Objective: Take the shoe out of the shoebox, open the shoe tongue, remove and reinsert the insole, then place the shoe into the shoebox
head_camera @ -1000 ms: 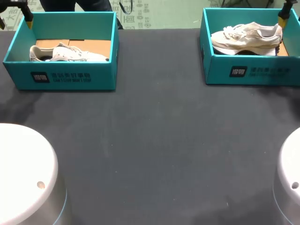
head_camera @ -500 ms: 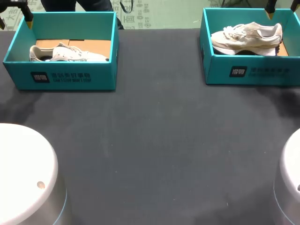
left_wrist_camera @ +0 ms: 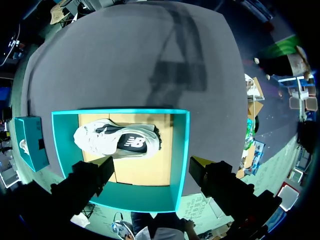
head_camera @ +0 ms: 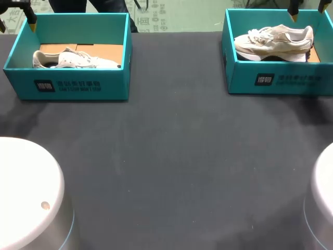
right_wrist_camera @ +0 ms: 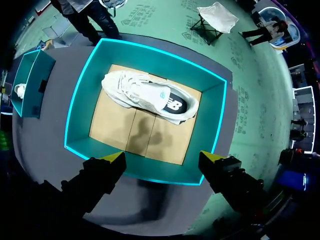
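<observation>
Two teal shoeboxes stand at the table's far side. The left shoebox [head_camera: 67, 86] holds a white shoe [head_camera: 73, 58], and the right shoebox [head_camera: 276, 78] holds a beige shoe [head_camera: 273, 40]. My left gripper [left_wrist_camera: 152, 162] hangs open high above the left shoebox's far wall [left_wrist_camera: 150, 197], with its white shoe [left_wrist_camera: 117, 141] ahead of the fingers. My right gripper [right_wrist_camera: 164, 157] hangs open high over the right shoebox's wall [right_wrist_camera: 150, 172], above its beige shoe [right_wrist_camera: 150, 97]. Neither gripper touches anything. Both yellow fingertips [head_camera: 293, 12] of the right gripper show above the box.
Dark cloth [head_camera: 171, 156] covers the table between the boxes and my two arm bases [head_camera: 26, 192]. Each wrist view also catches the other shoebox [right_wrist_camera: 32, 90] off to the side.
My right gripper has shifted leftward and farther back over the right shoebox. The left gripper and both shoes have stayed put.
</observation>
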You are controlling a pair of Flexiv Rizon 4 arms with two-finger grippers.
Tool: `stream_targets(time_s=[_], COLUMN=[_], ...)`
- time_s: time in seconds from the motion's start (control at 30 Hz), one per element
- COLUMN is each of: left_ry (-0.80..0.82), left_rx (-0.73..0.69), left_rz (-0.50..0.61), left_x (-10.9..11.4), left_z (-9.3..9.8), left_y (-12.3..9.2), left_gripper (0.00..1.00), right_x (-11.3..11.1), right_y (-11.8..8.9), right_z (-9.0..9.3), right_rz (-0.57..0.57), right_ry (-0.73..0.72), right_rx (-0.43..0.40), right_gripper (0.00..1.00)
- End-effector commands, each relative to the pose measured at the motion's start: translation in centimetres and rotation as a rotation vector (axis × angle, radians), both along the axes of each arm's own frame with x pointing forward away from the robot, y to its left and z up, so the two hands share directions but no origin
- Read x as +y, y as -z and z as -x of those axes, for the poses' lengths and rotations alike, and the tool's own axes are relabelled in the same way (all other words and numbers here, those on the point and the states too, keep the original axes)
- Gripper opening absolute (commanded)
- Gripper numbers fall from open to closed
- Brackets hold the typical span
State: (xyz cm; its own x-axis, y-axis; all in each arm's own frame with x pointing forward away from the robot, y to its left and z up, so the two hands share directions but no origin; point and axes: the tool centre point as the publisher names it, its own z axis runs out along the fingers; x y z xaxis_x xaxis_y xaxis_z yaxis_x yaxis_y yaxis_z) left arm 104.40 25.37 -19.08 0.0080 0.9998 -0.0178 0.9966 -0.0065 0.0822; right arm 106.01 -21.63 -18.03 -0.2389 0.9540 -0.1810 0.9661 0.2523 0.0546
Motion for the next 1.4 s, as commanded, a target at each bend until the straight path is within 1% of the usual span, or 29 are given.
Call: stream_targets(time_s=[0.03, 0.07, 0.17, 0.27, 0.3, 0.33, 0.37, 0.43, 0.47, 0.5, 0.77, 0.93, 0.97, 1.03, 1.1, 1.27, 1.4], left_ry=[0.001, 0.001, 0.001, 0.001, 0.001, 0.001, 0.001, 0.001, 0.001, 0.001, 0.001, 0.001, 0.001, 0.001, 0.001, 0.001, 0.001], left_rx=[-0.002, -0.002, -0.002, -0.002, -0.002, -0.002, -0.002, -0.002, -0.002, -0.002, -0.002, -0.002, -0.002, -0.002, -0.002, -0.002, -0.002], left_rz=[-0.002, -0.002, -0.002, -0.002, -0.002, -0.002, -0.002, -0.002, -0.002, -0.002, -0.002, -0.002, -0.002, -0.002, -0.002, -0.002, -0.002], left_x=[0.0, 0.0, 0.0, 0.0, 0.0, 0.0, 0.0, 0.0, 0.0, 0.0, 0.0, 0.0, 0.0, 0.0, 0.0, 0.0, 0.0], left_z=[0.1, 0.1, 0.1, 0.1, 0.1, 0.1, 0.1, 0.1, 0.1, 0.1, 0.1, 0.1, 0.1, 0.1, 0.1, 0.1, 0.1], left_y=[0.0, 0.0, 0.0, 0.0, 0.0, 0.0, 0.0, 0.0, 0.0, 0.0, 0.0, 0.0, 0.0, 0.0, 0.0, 0.0, 0.0], left_gripper=[1.00, 1.00, 1.00, 1.00, 1.00, 1.00, 1.00, 1.00, 1.00, 1.00, 1.00, 1.00, 1.00, 1.00, 1.00, 1.00, 1.00], right_x=[0.0, 0.0, -0.5, -1.2, -1.3, -1.6, -1.8, -2.0, -2.0, -2.2, -4.1, -5.3, -5.5, -5.9, -6.3, -7.2, -7.6], right_y=[1.4, 1.8, 3.0, 3.8, 4.1, 4.6, 4.9, 5.7, 5.9, 6.2, 8.2, 9.1, 9.3, 9.6, 9.9, 11.2, 12.1], right_z=[-1.7, -2.2, -3.7, -4.8, -5.2, -5.7, -6.0, -6.8, -7.1, -7.3, -8.4, -9.1, -9.2, -9.3, -9.4, -9.7, -9.9], right_rz=[-0.004, 0.009, 0.015, 0.013, 0.047, 0.054, 0.032, 0.066, 0.041, 0.053, 0.060, 0.071, 0.075, 0.071, 0.072, 0.071, 0.079], right_ry=[0.043, 0.039, 0.086, 0.154, 0.184, 0.188, 0.195, 0.211, 0.210, 0.217, 0.289, 0.320, 0.329, 0.336, 0.347, 0.377, 0.392], right_rx=[0.025, 0.037, 0.057, 0.038, 0.030, 0.023, 0.014, 0.013, 0.004, 0.002, -0.034, -0.027, -0.027, -0.027, -0.027, -0.009, 0.008], right_gripper=[1.00, 1.00, 1.00, 1.00, 1.00, 1.00, 1.00, 1.00, 1.00, 1.00, 1.00, 1.00, 0.99, 0.91, 0.93, 0.86, 0.85])
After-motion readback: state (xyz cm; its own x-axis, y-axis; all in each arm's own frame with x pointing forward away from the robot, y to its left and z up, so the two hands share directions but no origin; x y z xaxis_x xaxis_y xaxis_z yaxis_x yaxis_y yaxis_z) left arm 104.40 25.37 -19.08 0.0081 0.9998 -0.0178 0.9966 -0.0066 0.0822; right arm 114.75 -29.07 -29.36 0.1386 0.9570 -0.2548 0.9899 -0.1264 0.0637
